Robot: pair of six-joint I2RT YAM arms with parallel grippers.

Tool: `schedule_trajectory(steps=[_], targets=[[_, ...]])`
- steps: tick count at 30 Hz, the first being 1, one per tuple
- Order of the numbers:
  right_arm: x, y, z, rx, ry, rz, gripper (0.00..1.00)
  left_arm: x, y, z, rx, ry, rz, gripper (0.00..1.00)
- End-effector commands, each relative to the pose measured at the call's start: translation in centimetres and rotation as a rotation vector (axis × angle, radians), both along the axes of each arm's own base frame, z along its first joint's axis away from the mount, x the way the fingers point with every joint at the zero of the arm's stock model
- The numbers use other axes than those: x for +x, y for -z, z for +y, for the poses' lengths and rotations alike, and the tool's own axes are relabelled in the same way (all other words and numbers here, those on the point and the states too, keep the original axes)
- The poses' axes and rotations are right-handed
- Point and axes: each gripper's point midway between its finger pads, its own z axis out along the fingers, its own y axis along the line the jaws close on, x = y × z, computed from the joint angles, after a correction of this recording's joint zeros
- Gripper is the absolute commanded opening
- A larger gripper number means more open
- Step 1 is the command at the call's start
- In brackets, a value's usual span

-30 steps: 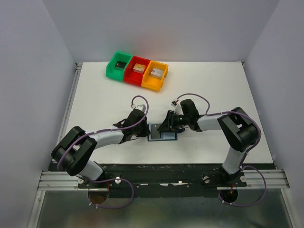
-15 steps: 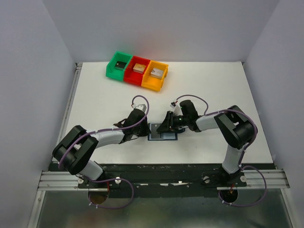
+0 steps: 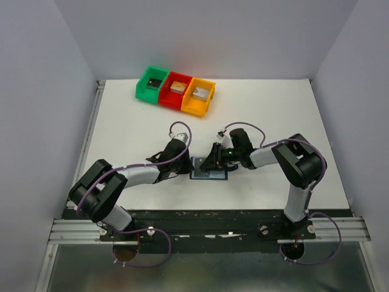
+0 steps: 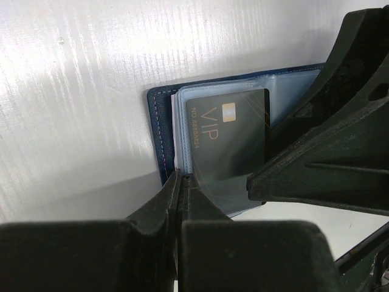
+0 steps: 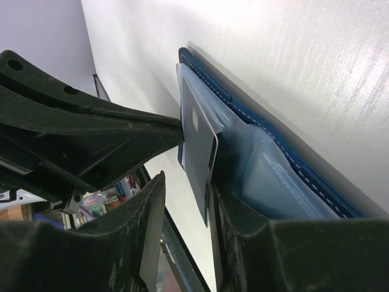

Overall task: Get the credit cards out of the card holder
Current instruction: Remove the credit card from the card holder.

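Left pincer [image 4: 179,185] has just nipped fully shut on the sleeve edge of the navy card holder [image 3: 203,174], low centre on the table [image 3: 273,109], anchoring it while the half-open right pincer [image 5: 188,182] straddles the black VIP card [image 4: 228,140], unclamped.

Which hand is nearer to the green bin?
Left, slightly. The left hand, shut on the card holder at its left edge, sits nearer the robot than the green bin and to its right. The right hand, over the holder, is further right.
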Motion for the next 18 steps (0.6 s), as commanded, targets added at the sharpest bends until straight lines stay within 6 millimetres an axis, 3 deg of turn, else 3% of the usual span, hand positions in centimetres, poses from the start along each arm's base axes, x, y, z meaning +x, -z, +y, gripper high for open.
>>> schedule_trajectory(steps=[1,13,18], targets=[[-0.06,0.44,0.56,0.011,-0.029,0.008,0.41,-0.6,0.3,-1.02,-0.032,0.045,0.025,0.06],[-0.06,1.09,0.99,-0.001,-0.052,0.036,0.41,-0.69,0.45,-1.29,-0.038,0.055,0.031,0.06],[-0.35,1.15,1.43,0.005,-0.085,0.048,0.41,-0.66,0.31,-1.3,-0.036,0.058,0.025,0.12]])
